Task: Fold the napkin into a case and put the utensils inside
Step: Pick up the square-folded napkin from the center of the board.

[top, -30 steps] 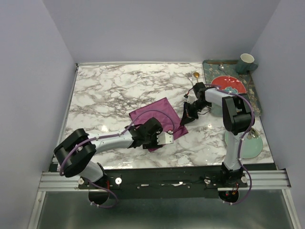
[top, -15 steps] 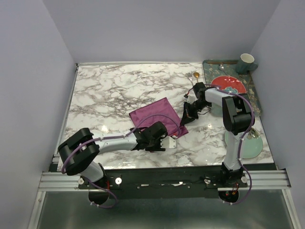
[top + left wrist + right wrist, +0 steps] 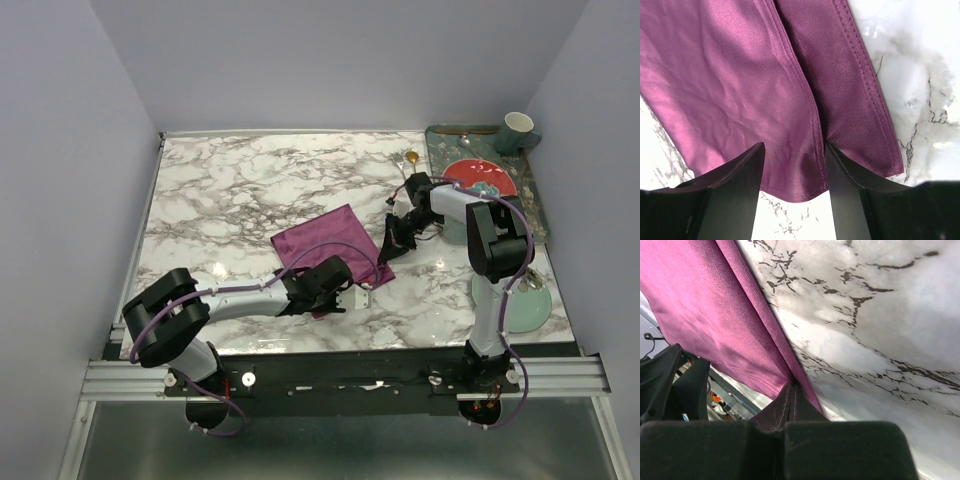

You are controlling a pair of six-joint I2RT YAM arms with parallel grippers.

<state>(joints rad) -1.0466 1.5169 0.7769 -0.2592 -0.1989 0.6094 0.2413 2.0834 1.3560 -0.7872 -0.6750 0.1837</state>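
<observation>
The plum-purple napkin [image 3: 332,240] lies on the marble, folded with one flap over the other [image 3: 765,80]. My left gripper [image 3: 333,284] is open over its near end, and the fingers [image 3: 737,175] straddle the top flap's corner [image 3: 795,180]. My right gripper [image 3: 394,238] is shut on the napkin's right edge [image 3: 765,335] and pinches the hem between its tips [image 3: 792,392]. A gold spoon [image 3: 408,160] lies at the far side of the table beside the tray. I cannot make out the silver fork.
A dark tray [image 3: 533,200] at the back right holds a red plate [image 3: 480,176] and a cup [image 3: 517,130]. A pale green plate [image 3: 530,305] sits by the right arm's base. Walls enclose the table on three sides.
My left gripper has turned a little over the napkin's near end. The right gripper has kept its hold and has not moved.
</observation>
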